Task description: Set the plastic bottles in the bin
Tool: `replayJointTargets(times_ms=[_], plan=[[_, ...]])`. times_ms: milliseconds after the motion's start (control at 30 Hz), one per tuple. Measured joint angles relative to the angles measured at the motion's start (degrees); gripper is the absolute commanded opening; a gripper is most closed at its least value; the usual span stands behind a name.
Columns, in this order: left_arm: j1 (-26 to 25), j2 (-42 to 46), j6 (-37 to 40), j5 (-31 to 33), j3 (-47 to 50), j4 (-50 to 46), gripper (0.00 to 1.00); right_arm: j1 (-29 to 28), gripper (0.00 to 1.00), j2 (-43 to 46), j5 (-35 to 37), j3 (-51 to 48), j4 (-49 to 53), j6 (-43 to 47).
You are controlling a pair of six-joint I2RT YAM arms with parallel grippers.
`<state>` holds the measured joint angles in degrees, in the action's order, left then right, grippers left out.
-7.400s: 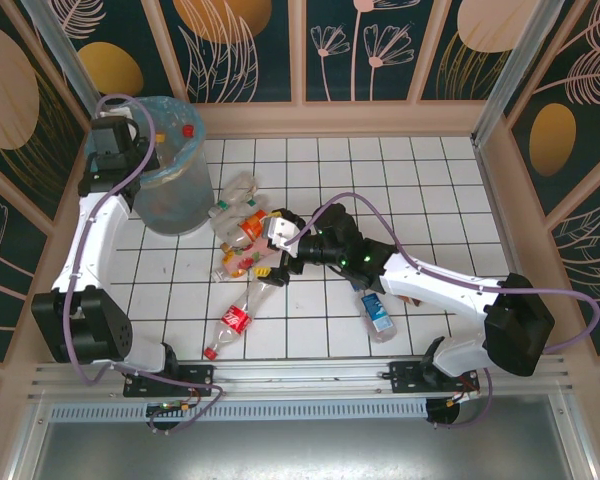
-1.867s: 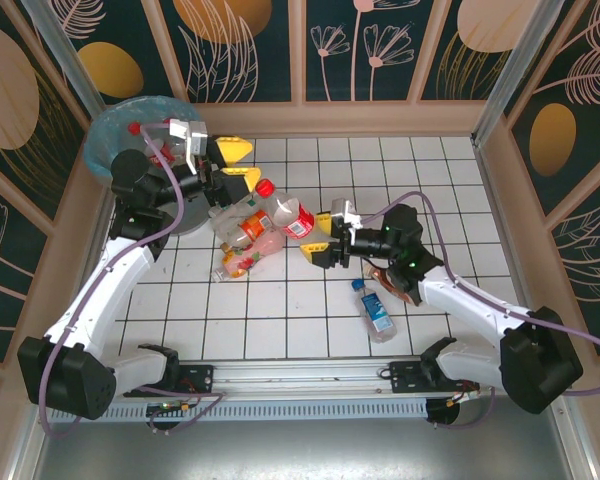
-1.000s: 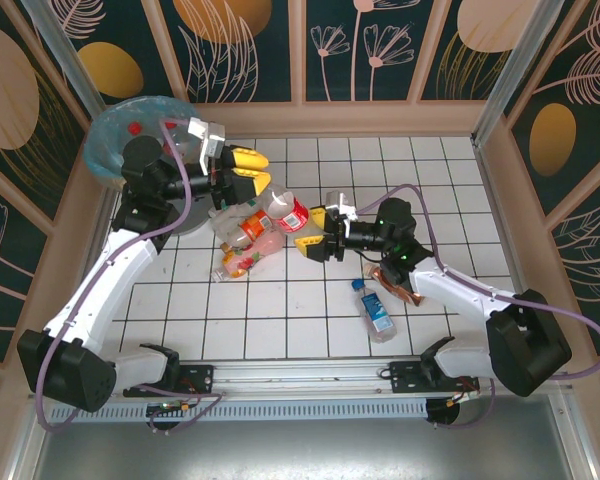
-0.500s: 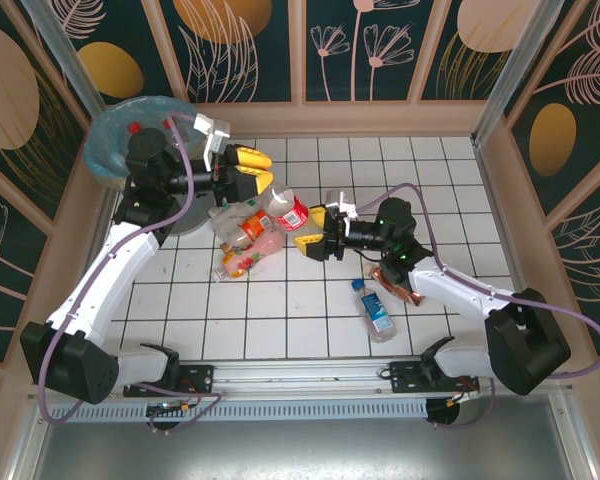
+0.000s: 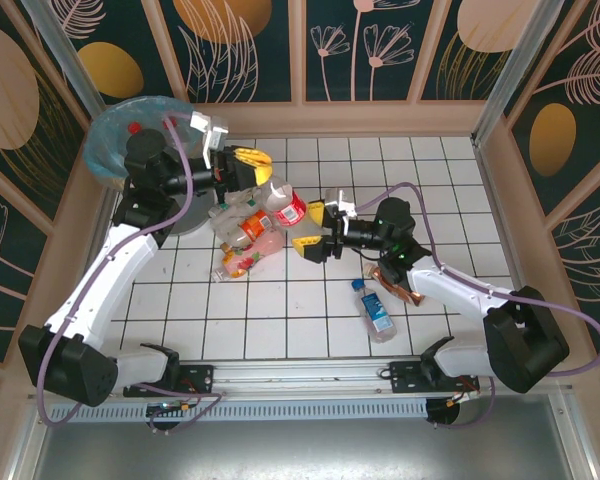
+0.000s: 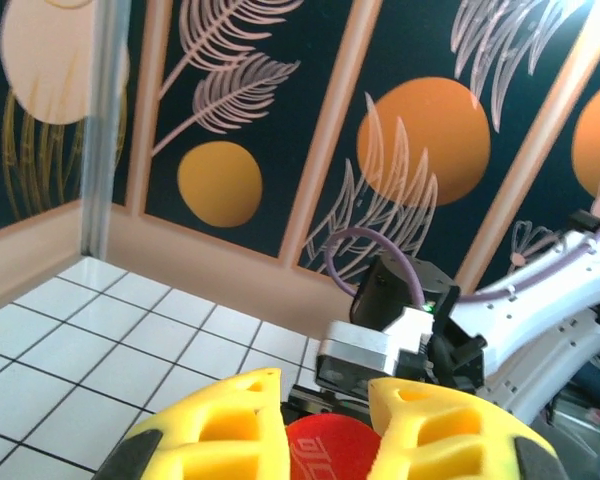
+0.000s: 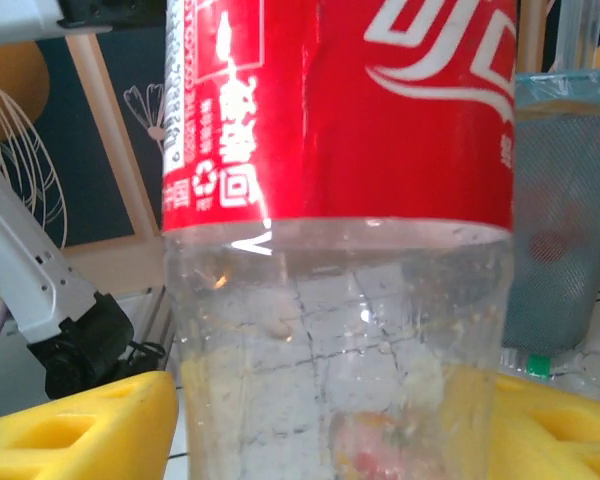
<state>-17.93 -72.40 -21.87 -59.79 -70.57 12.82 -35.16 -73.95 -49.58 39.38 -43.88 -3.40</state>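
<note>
The red-labelled bottle (image 5: 286, 207) is held over the desk (image 5: 430, 180) between the two arms, near the bin (image 5: 105, 130). The left jaws are clamped on its red cap (image 6: 328, 452). The right jaws stand apart, flanking its clear base. Other bottles (image 5: 242, 240) lie piled just beneath.
</note>
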Motion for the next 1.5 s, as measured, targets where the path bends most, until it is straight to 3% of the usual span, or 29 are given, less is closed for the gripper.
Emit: replayJointTargets(times_ms=[33, 100, 267, 400, 467, 533, 667, 800, 967, 1167, 1500], plan=[[-0.1, 0.5, -0.1, 2.4, -0.1, -0.5, 0.0, -0.1, 0.93, 0.2, 0.9, 0.0, -0.2, 0.2], [-0.4, 1.3, -0.3, 7.5, -0.9, -2.5, 0.0, -0.2, 0.99, 0.7, 3.1, 0.0, -0.4, 0.8], [-1.4, 1.7, -2.1, 23.0, -8.0, -11.8, 0.0, -0.3, 0.99, 3.4, 9.9, 0.0, 0.7, 3.7], [-1.2, 1.7, 0.9, 42.8, -16.1, -19.1, 0.0, -0.4, 0.99, 5.4, 14.0, 0.0, 3.8, 6.6], [0.7, 1.6, 3.7, 53.2, -19.9, -20.5, 0.0, -0.9, 0.99, 6.0, 14.5, 0.0, 5.5, 7.9], [4.2, 1.4, 5.5, 59.8, -23.8, -22.3, 0.0, -1.4, 0.99, 6.4, 14.9, 0.0, 7.2, 9.2], [10.1, -2.0, 8.2, 67.0, -33.6, -27.7, 0.0, -2.2, 0.99, 6.4, 15.5, 0.5, 11.8, 12.2], [11.9, -7.6, 10.2, 69.1, -42.0, -33.8, 0.0, -3.9, 0.99, 6.3, 16.2, 2.2, 16.0, 15.2], [15.5, -12.4, 11.1, 68.5, -42.9, -40.7, 0.0, -6.7, 0.99, 5.5, 16.8, 3.5, 19.3, 18.5], [18.8, -13.8, 11.4, 67.5, -37.9, -44.4, 0.0, -8.5, 0.99, 3.7, 16.6, 3.5, 21.8, 20.0], [19.1, -13.8, 13.7, 64.6, -27.8, -45.2, 0.0, -9.4, 0.99, 1.2, 16.6, 3.8, 22.1, 20.1]])
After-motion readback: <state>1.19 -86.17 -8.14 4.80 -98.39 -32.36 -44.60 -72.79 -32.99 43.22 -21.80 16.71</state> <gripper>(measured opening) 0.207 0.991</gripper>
